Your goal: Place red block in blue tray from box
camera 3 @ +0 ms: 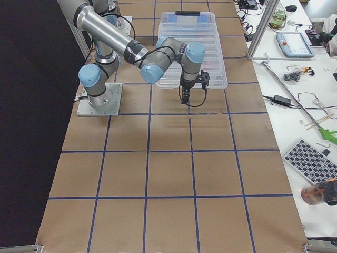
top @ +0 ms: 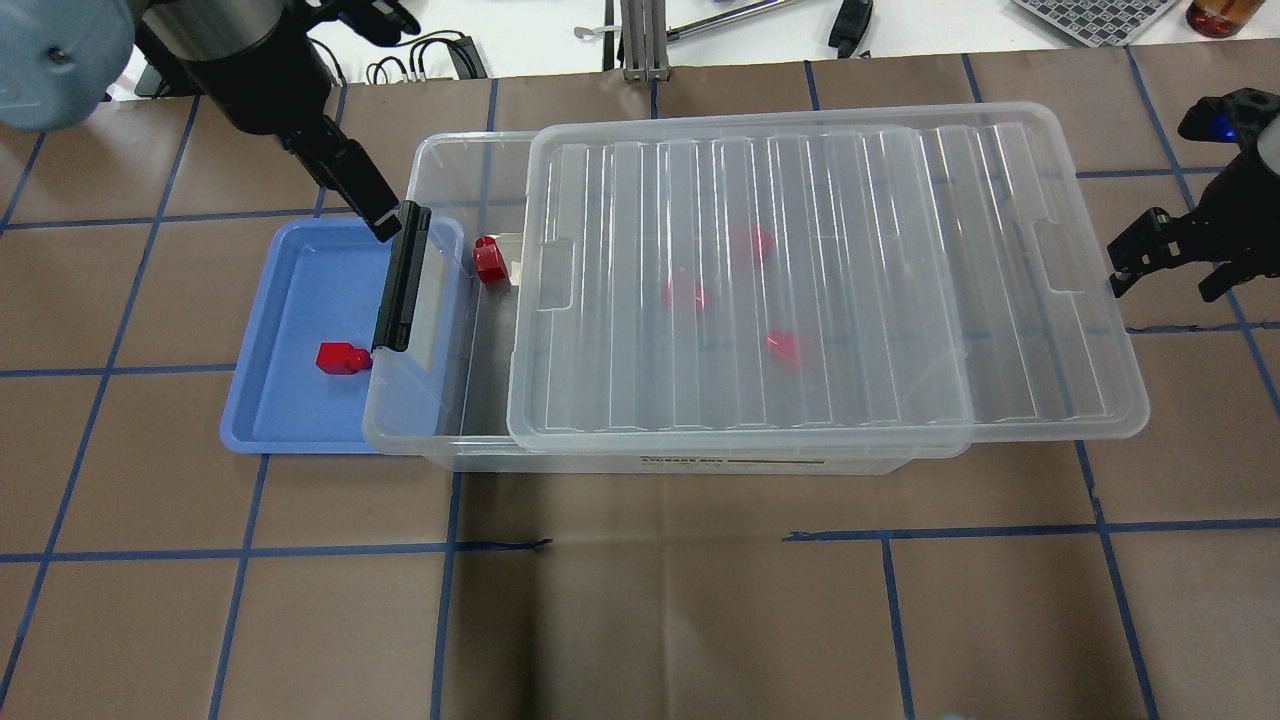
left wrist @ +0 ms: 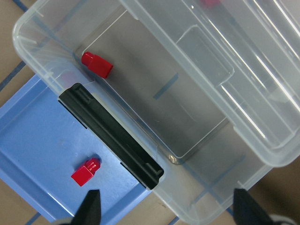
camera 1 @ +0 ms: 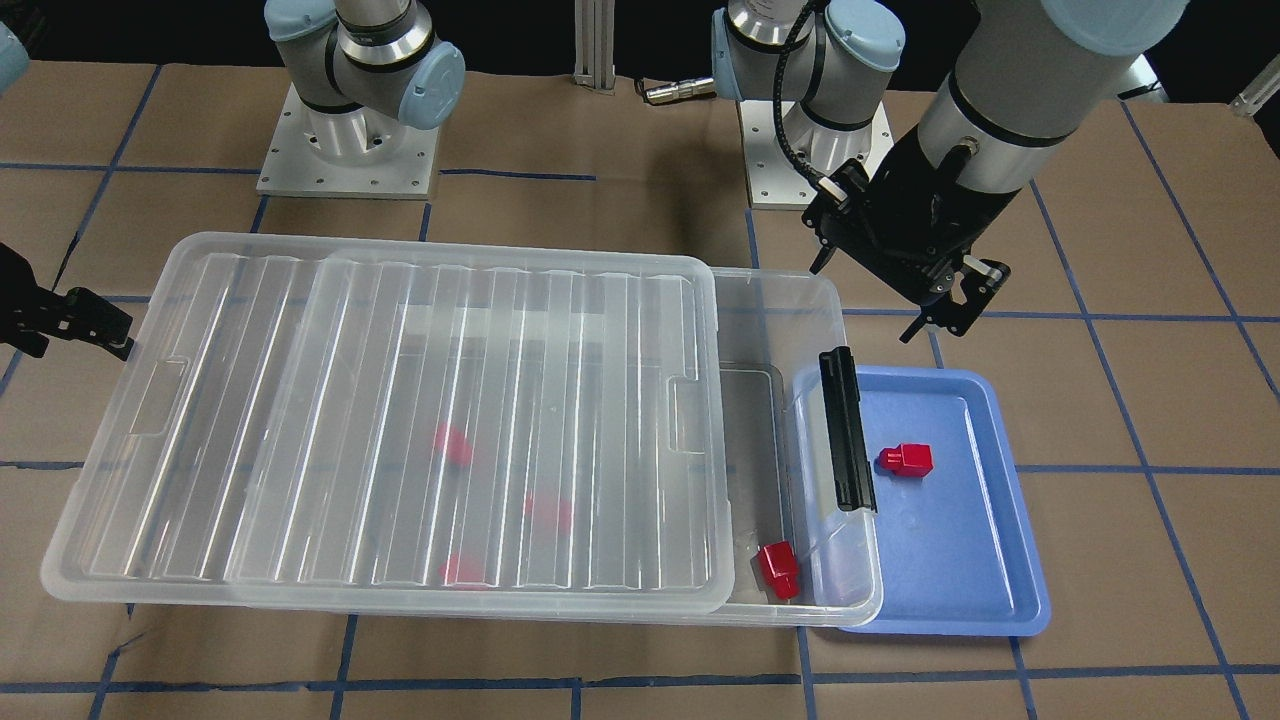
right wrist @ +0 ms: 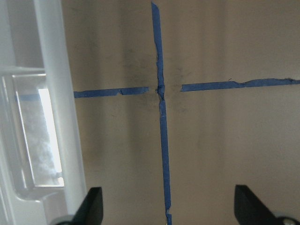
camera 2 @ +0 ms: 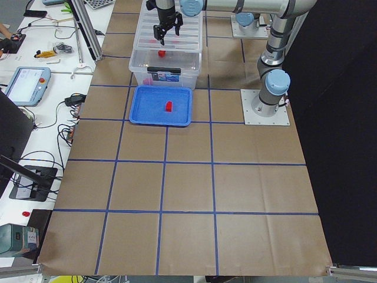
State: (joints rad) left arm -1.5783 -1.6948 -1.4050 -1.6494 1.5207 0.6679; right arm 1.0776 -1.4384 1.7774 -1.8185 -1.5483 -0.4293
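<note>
Underneath: a table (camera 1: pixel 600 660) papered brown and gridded with blue tape (right wrist: pixel 161 140). A white workbench (top: pixel 900 25) with cables and tools runs beyond both grippers. My left gripper (left wrist: pixel 168 213) hangs spread wide and empty over the seam where the box (top: pixel 440 165) overlaps the blue tray (camera 1: pixel 960 590). My right gripper (right wrist: pixel 169 206) is likewise spread and empty over bare paper and a tape cross. It sits just off the box's other end, with the lid (camera 1: pixel 450 330) edge beside one fingertip. The red block (left wrist: pixel 86 172) lies on the tray floor close under my left gripper, nearer one fingertip and apart from the black latch bar (left wrist: pixel 110 136). Hard to read: the box's latch end covers the tray rim on that side. The lid sits offset toward my right gripper, so only the strip under my left gripper is open. Blocks under the ribbed lid show as red blurs with no clear shape. The wrist views catch only my fingertips, and the front view cuts my right gripper at the frame edge. Count: five red blocks. One is in the tray, a second block (left wrist: pixel 97 64) shows plainly in the open strip, and three red blurs (top: pixel 686 294) lie under the lid. One tray, one box, one lid, one latch bar.
</note>
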